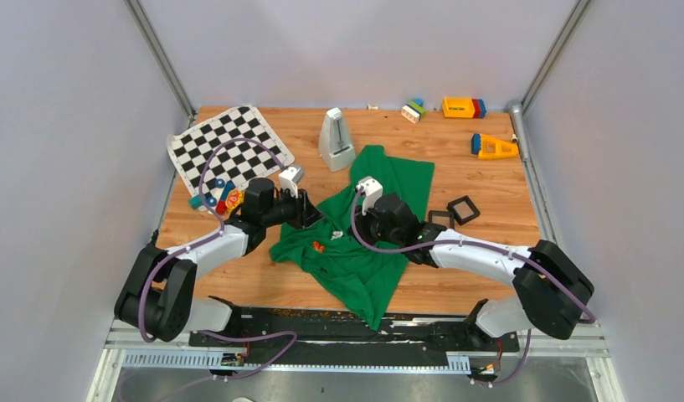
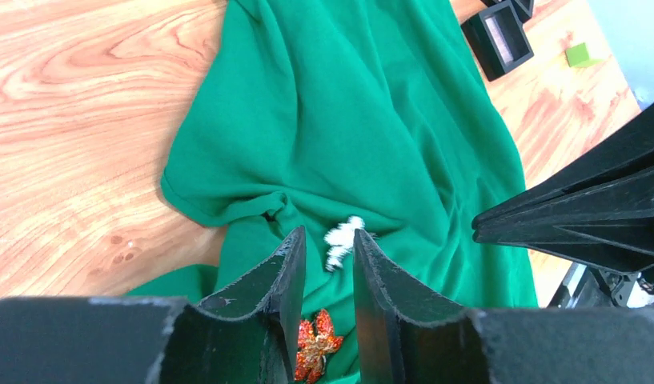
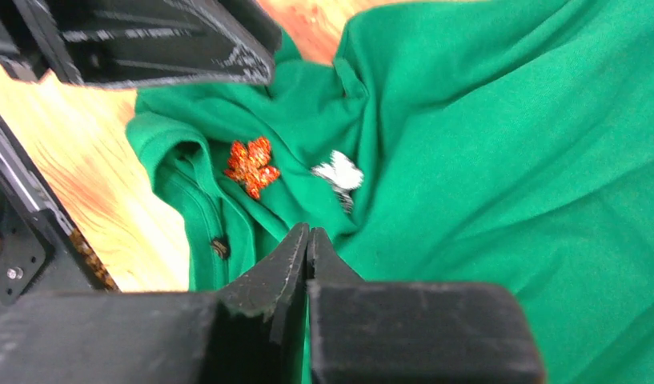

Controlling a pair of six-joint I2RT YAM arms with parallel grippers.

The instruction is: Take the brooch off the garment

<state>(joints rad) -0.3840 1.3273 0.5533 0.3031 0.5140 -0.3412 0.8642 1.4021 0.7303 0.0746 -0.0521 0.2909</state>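
Over the garment [image 1: 398,180], left end effector [image 2: 328,237] stands spread — right end effector [image 3: 307,233] pressed together.

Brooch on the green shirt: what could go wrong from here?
1. The white pin lies right beside the brooch, and the open left gripper points at it: wrong pick possible.
2. The right gripper is shut above the garment; if it grips little cloth, the garment may lift with the brooch.

White-black arms [image 1: 213,249] — purple cables [image 1: 201,188]
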